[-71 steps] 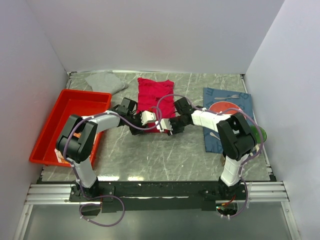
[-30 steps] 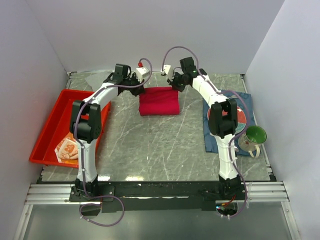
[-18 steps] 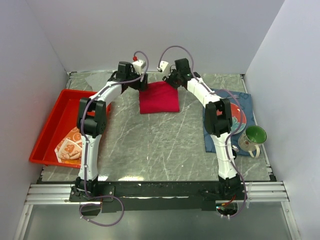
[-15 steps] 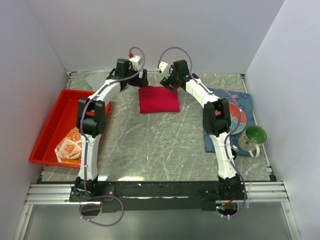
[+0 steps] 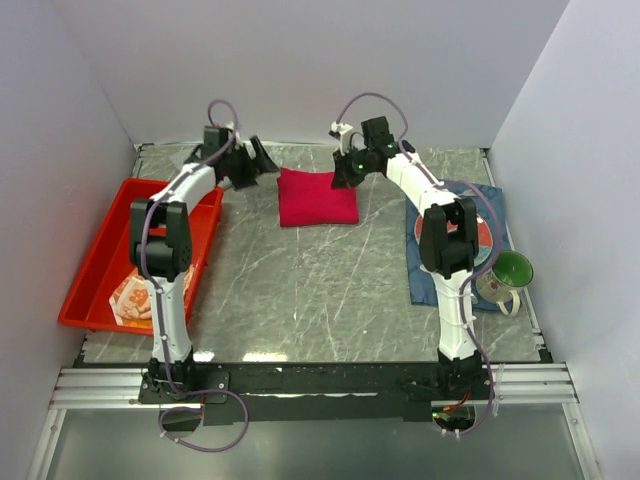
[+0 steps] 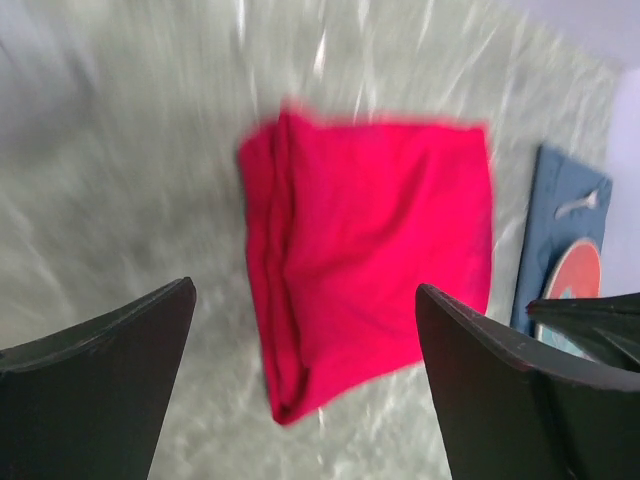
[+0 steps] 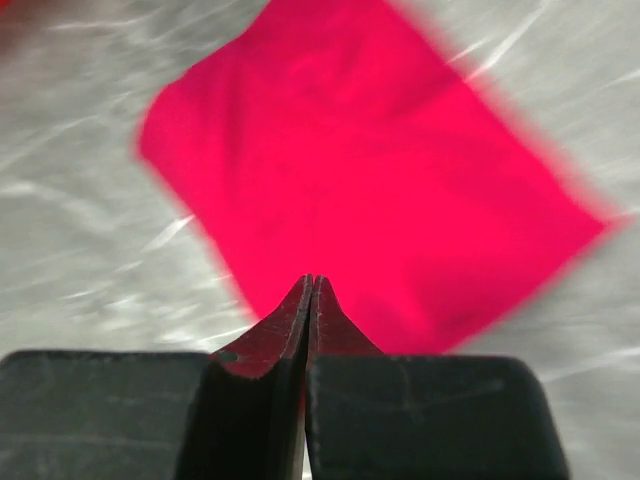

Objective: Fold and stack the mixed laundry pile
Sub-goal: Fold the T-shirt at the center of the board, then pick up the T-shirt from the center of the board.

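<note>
Left gripper: released, jaws spread wide with nothing between them; it hangs at the far left of the table, just left of the shirt. In its wrist view the two dark fingers frame the shirt from above.
Right gripper: clenched, fingers pressed flat together with no cloth seen between them; it sits at the shirt's far right corner, tips pointing at the fabric.
Crimson shirt: folded into a compact rectangle, lying flat on the far middle of the marble-patterned table, between the two grippers; layered folds show along one edge.
Orange-and-white patterned cloth: inside the red plastic tray, at its near end, well apart from the shirt.
Dark blue placemat: on the right side of the table, under the right arm, with an orange plate and a fork on it.
Green mug: upright at the placemat's near right edge.
</note>
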Robot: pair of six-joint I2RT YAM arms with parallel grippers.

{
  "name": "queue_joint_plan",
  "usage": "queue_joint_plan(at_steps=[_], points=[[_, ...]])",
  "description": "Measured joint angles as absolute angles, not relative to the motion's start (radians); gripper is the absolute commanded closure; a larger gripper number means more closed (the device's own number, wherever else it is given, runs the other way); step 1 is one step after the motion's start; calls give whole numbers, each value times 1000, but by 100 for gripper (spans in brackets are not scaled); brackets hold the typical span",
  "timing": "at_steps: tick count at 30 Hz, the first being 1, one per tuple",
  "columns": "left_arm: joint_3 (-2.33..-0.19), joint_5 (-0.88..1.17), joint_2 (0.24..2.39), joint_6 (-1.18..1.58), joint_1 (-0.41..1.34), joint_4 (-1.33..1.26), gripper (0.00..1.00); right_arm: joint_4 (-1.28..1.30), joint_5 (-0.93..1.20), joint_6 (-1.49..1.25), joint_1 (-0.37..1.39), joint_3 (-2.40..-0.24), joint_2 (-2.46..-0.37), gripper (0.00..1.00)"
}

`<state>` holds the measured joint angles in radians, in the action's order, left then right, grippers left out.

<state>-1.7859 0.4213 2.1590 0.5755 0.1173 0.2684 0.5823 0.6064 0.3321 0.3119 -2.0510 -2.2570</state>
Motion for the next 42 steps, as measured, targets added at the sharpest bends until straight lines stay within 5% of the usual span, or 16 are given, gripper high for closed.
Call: queue_joint_plan(at_steps=[16,21,24,25,28,32,37,42], points=[[-1960,318,2373,747,253,512,1,730,559,14,345,-2056,-2433,100],[-2020,281,2404,742,266,548,22,741,532,6,352,-2065,-2434,100],[-2088,282,2453,728,274,550,52,751,529,4,353,-2074,-2437,100],[-2101,282,2469,721,278,542,73,753,529,4,354,-2076,-2437,100],[-2101,287,2485,706,287,517,99,757,533,8,354,-2077,-2437,100],[-2105,254,2484,641,301,515,99,762,554,36,353,-2077,-2435,98],[-2115,75,2448,463,343,561,99,751,593,110,343,-2014,-2367,73],[-2114,-115,2366,256,364,591,99,685,638,191,323,-1847,-2164,67]])
